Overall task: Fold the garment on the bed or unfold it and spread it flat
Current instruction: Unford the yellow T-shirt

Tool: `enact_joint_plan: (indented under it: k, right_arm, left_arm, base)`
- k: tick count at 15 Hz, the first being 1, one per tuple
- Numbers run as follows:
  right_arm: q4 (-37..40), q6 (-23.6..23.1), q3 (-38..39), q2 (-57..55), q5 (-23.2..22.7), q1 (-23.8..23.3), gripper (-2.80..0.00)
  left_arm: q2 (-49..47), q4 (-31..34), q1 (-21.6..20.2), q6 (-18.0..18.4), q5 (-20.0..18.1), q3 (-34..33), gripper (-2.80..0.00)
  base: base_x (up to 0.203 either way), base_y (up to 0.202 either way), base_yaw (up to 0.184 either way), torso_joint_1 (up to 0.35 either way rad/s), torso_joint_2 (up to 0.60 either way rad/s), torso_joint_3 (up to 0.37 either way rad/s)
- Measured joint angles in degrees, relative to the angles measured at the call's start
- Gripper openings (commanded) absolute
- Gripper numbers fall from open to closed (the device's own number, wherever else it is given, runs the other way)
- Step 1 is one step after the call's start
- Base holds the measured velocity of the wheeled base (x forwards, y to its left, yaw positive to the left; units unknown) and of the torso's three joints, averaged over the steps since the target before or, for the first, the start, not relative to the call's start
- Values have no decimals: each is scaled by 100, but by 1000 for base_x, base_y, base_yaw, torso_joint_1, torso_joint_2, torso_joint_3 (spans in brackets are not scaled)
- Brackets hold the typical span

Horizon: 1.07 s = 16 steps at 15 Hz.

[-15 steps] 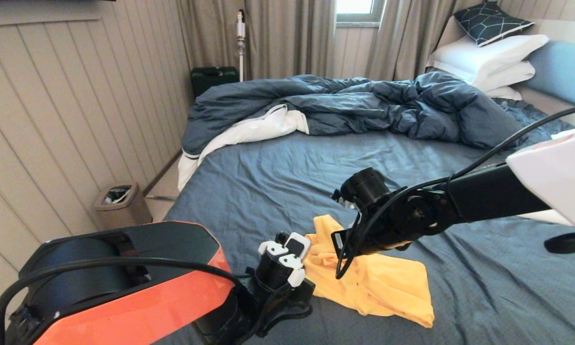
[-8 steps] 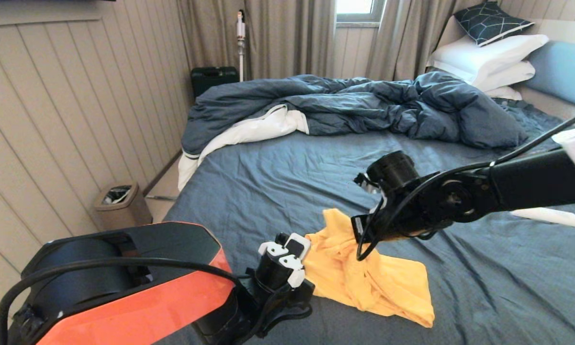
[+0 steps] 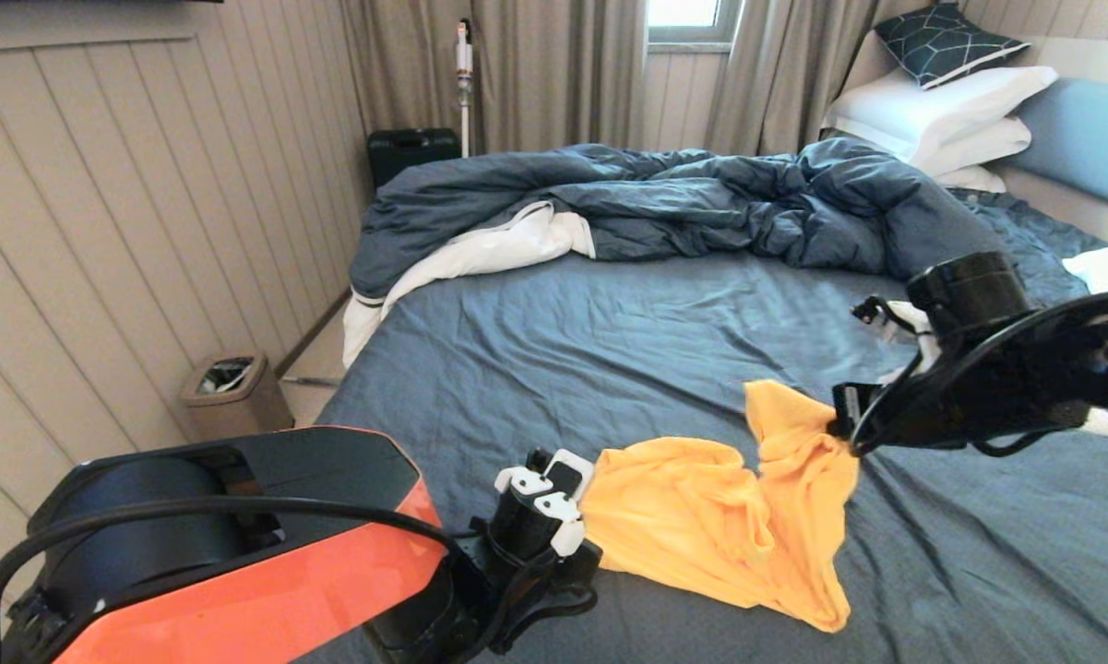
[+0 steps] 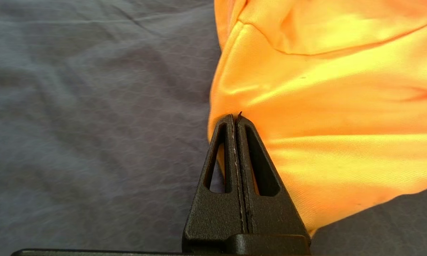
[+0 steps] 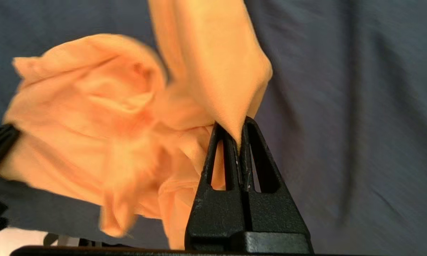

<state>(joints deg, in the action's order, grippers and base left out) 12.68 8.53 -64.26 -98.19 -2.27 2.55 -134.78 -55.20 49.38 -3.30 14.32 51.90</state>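
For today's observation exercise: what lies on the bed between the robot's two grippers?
In the head view, only the yellow garment spans from the left gripper to the right gripper, both shut on it.

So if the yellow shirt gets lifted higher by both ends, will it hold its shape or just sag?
Likely sag: the shirt already droops in loose folds between the left end effector and the right end effector. It looks thin and light, bunching at each pinch. It probably drags over the sheet rather than sliding cleanly.
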Motion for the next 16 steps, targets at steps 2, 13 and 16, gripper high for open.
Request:
enact_joint_plan:
  k: [2, 13, 16]
  right_arm:
    - [-1, -180, 164, 138, -231, -566, -280]
    - [-1033, -910, 644, -738, -616, -3007, -280]
    - [-1078, -1166, 894, -948, -816, -3250, -280]
  left_arm:
    - [63, 0, -2, 2, 7, -32, -280]
    - [438, -221, -132, -9, 53, -392, -280]
    - [444, -221, -132, -9, 57, -398, -280]
  base:
    - [0, 0, 0, 0, 0, 0]
    - [0, 0, 0, 0, 0, 0]
    - [0, 0, 0, 0, 0, 0]
